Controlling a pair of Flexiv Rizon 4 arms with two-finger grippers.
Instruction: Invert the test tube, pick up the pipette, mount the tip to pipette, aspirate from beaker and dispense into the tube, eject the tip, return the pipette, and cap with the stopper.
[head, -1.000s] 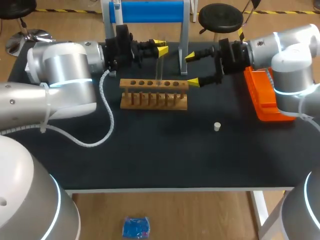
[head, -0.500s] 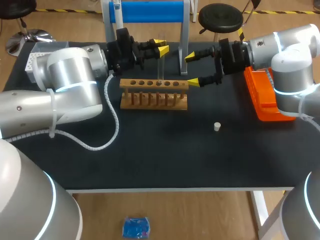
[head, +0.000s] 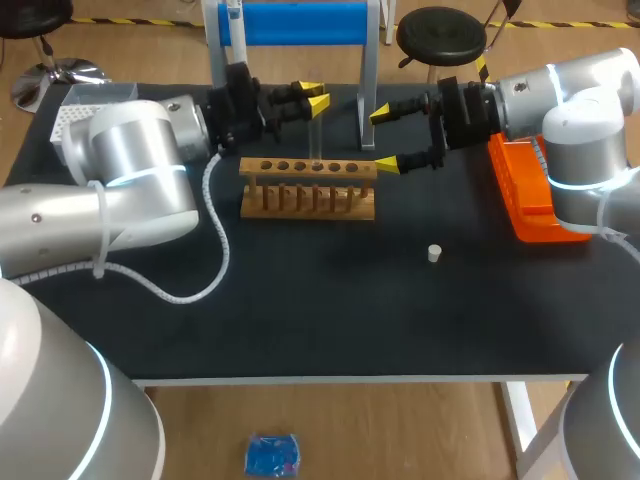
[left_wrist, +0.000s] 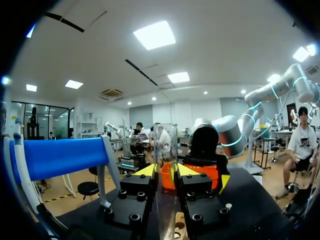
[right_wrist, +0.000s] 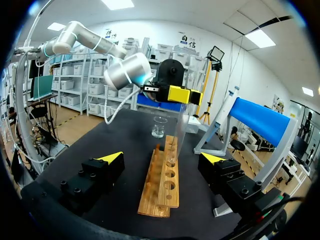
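Presently the left pincer (head: 315, 97) is closed on the upper part of the test tube (head: 317, 132), both yellow tips pressing the glass from opposite sides, and the tube stands upright over the wooden rack (head: 308, 187). Whether its lower end has cleared the hole, I cannot tell. The right pincer (head: 384, 140) stands wide open with nothing in it, just off the rack's right end. Risks, as judged: the glass is smooth and held only by two narrow tips, so it could slip or swivel when turned over. If the lower end sits in the hole when rotation starts, it could lever against the wood, tipping the rack or cracking the tube. The open right fingers are near enough that a swinging tube could strike them. Surface: a matt black table (head: 330, 300), flat, which should give fair grip to the rack, but a dropped tube would likely roll on it. The stopper (head: 434, 253) lies loose in front of the rack, well apart from it. The beaker (right_wrist: 159, 127) stands beyond the rack's far end, an orange tray (head: 525, 200) at the right edge, and a blue stand (head: 290, 22) close behind, so working room around the tube is tight.
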